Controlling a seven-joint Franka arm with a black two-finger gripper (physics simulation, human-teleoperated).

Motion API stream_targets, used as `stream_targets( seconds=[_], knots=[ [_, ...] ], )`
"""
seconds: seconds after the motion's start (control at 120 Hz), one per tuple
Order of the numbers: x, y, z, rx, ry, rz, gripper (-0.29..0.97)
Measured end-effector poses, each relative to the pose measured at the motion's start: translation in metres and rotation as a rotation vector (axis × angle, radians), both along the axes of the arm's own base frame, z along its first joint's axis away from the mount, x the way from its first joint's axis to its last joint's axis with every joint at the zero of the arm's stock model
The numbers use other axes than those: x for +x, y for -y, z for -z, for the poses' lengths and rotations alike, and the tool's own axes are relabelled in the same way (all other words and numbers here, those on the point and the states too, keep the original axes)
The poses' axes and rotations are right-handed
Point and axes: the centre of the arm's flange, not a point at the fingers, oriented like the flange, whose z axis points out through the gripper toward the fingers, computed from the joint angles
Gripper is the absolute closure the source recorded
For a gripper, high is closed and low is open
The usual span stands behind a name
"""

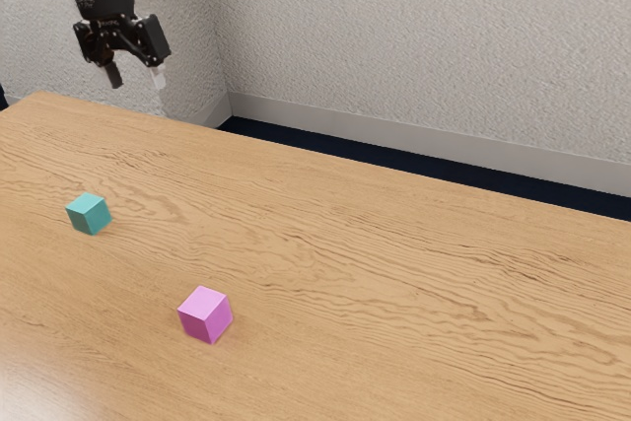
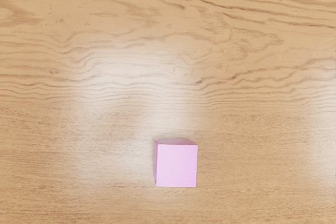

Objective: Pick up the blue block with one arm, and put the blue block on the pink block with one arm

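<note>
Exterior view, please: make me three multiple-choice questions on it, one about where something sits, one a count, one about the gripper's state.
1. In the exterior view, where is the blue block relative to the pink block?
A. To its upper left, apart from it
B. Stacked on top of it
C. Touching its right side

2. How many blocks lie on the table?
A. One
B. Two
C. Four

3. What is the gripper doing?
A. Shut on the blue block
B. Open and empty, high above the table
C. Pressing down on the pink block

Answers:
1 A: bare wood separates the two blocks, with the blue one nearer the exterior view's left.
2 B: one blue and one pink block lie there.
3 B: its fingers stand apart with nothing between them, well above both blocks.
</note>
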Motion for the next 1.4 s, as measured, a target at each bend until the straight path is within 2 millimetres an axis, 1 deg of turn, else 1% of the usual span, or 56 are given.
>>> stream_targets(
  seconds=[0.083, 0.117, 0.133, 0.15, 0.167, 0.183, 0.2, 0.208, 0.25, 0.283, 0.308, 0.342, 0.367, 0.392, 0.475, 0.525, 0.575, 0.625, 0.667, 0.7, 0.767, 0.792, 0.825, 0.883, 0.933, 0.983, 1.033, 1.058, 1.133, 1.258, 1.333, 1.4],
  knots=[
    [0.005, 0.004, 0.013, -0.004, -0.004, 0.008, 0.03],
    [0.005, 0.005, 0.023, -0.001, -0.008, 0.013, 0.03],
    [0.003, 0.006, 0.031, -0.003, -0.013, 0.017, 0.03],
    [-0.001, 0.007, 0.044, -0.006, -0.025, 0.024, 0.03],
    [-0.007, 0.008, 0.056, -0.005, -0.033, 0.030, 0.03],
    [-0.015, 0.004, 0.066, -0.002, -0.037, 0.029, 0.03],
    [-0.025, -0.007, 0.078, 0.002, -0.038, 0.013, 0.04],
    [-0.031, -0.017, 0.086, 0.004, -0.040, -0.003, 0.04],
    [-0.067, -0.091, 0.122, 0.016, -0.035, -0.142, 0.04],
    [-0.092, -0.137, 0.152, 0.032, -0.026, -0.228, 0.04],
    [-0.107, -0.162, 0.173, 0.046, -0.014, -0.273, 0.04],
    [-0.122, -0.186, 0.197, 0.066, 0.007, -0.310, 0.04],
    [-0.128, -0.201, 0.212, 0.084, 0.023, -0.325, 0.04],
    [-0.129, -0.212, 0.225, 0.103, 0.040, -0.325, 0.04],
    [-0.118, -0.232, 0.265, 0.132, 0.104, -0.291, 0.05],
    [-0.119, -0.250, 0.282, 0.147, 0.138, -0.285, 0.05],
    [-0.123, -0.269, 0.302, 0.162, 0.150, -0.276, 0.06],
    [-0.127, -0.286, 0.319, 0.175, 0.170, -0.260, 0.06],
    [-0.129, -0.297, 0.327, 0.189, 0.190, -0.241, 0.07],
    [-0.124, -0.302, 0.333, 0.198, 0.210, -0.217, 0.07],
    [-0.103, -0.290, 0.343, 0.196, 0.252, -0.147, 0.08],
    [-0.098, -0.287, 0.345, 0.197, 0.265, -0.126, 0.08],
    [-0.099, -0.291, 0.346, 0.205, 0.281, -0.117, 0.08],
    [-0.108, -0.305, 0.346, 0.224, 0.299, -0.114, 0.08],
    [-0.112, -0.314, 0.353, 0.231, 0.303, -0.104, 0.08],
    [-0.110, -0.317, 0.361, 0.232, 0.306, -0.082, 0.08],
    [-0.102, -0.317, 0.374, 0.227, 0.312, -0.058, 0.09],
    [-0.099, -0.319, 0.377, 0.228, 0.317, -0.049, 0.09],
    [-0.096, -0.324, 0.381, 0.240, 0.336, -0.035, 0.09],
    [-0.097, -0.332, 0.380, 0.260, 0.366, -0.030, 0.09],
    [-0.085, -0.331, 0.382, 0.263, 0.386, -0.011, 0.09],
    [-0.075, -0.326, 0.387, 0.255, 0.398, 0.013, 0.09]
  ],
)
